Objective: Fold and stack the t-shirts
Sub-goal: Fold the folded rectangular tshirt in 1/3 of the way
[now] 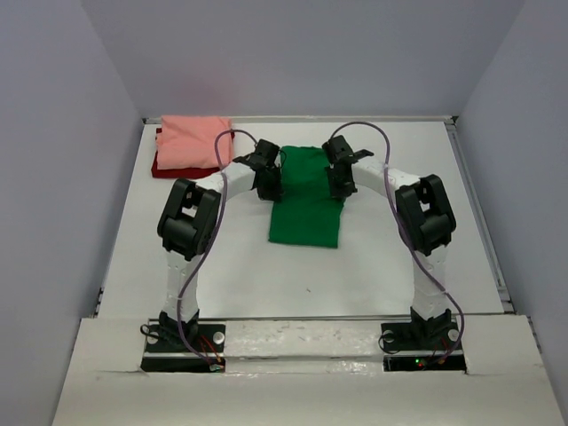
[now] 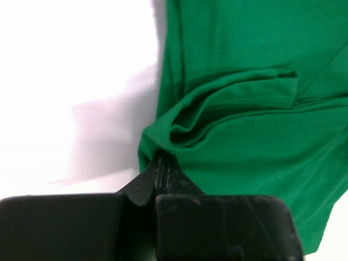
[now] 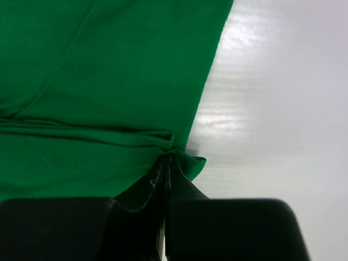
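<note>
The table was white; at its middle lay a plain bright green t-shirt, and at its far-left corner a salmon pink t-shirt over a dark red t-shirt.

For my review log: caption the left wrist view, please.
Left gripper shut on the green t-shirt at its bunched edge, over the white table.

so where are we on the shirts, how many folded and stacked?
Done: the pink shirt lies folded on the dark red shirt at the far left corner. In hand: the green shirt, narrowed to a strip at mid-table, with the left jaws and right jaws shut on its opposite side edges. Left: finishing its fold and putting it on the pile.
</note>
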### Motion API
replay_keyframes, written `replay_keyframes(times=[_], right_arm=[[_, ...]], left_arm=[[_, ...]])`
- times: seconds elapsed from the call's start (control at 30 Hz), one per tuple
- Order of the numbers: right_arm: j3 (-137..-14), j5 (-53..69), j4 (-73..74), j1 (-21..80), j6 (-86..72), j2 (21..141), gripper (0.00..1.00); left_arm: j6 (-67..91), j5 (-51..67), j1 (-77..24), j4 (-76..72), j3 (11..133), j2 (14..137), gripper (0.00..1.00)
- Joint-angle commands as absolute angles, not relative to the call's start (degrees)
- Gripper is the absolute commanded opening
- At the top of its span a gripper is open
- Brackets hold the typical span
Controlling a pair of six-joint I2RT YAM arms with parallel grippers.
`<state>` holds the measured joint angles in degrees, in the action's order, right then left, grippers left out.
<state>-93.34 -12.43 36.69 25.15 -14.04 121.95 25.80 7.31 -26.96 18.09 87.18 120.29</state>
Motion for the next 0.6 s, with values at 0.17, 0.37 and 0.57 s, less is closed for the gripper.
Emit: replay_keyframes(times=[0.17, 0.37, 0.57], right_arm=[[-83.7, -13.3, 36.9, 25.0, -17.7, 116.2, 0.0], [-79.6, -13.5, 36.3, 26.1, -19.0, 113.7, 0.0], [-74.1, -13.5, 35.5, 28.4, -21.2, 110.8, 0.0]], left_arm=[[28.1, 6.8, -31.0, 14.9, 74.1, 111.2, 0.0], [30.3, 7.4, -35.0, 11.1, 66.5, 106.8, 0.0], [32.3, 7.7, -37.4, 7.7, 60.5, 105.6, 0.0]])
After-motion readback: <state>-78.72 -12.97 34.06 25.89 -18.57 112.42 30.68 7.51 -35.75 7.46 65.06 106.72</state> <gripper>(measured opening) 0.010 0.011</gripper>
